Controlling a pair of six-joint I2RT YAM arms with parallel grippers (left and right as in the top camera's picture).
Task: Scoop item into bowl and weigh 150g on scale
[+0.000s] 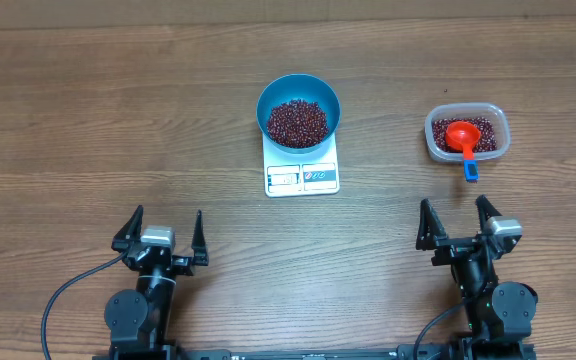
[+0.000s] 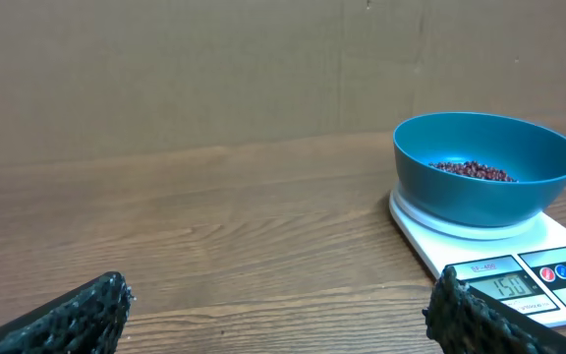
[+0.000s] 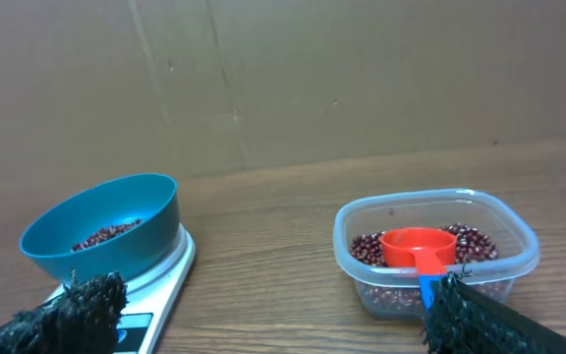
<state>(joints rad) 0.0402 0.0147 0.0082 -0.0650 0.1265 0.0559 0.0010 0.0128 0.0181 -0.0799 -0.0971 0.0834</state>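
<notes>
While both arms sit back at the near edge of the tabletop (image 1: 118,120), the weighing looks close to finished. The light blue bowl (image 1: 265,100) stands on the white kitchen scale (image 1: 302,177), and a loose heap of red-brown beans (image 1: 298,122) covers its bottom. In the left wrist view the scale's display (image 2: 514,286) shows digits that seem to match the target, though they are too small to be sure.

The left gripper (image 1: 166,225) is spread to its widest and holds nothing. The right gripper (image 1: 454,215) is spread equally wide and is also empty. Neither touches anything.

If a correction is needed, it depends on the red scoop (image 1: 460,137). It rests in the clear plastic tub (image 1: 468,106) among the leftover beans. Its blue handle (image 1: 470,170) runs out over the tub's near rim, with its long axis pointing roughly back toward the robot. That handle lies straight ahead of the right gripper and near it, so the right arm is clearly closer. The bowl and scale lie between the two arms, farther out.
</notes>
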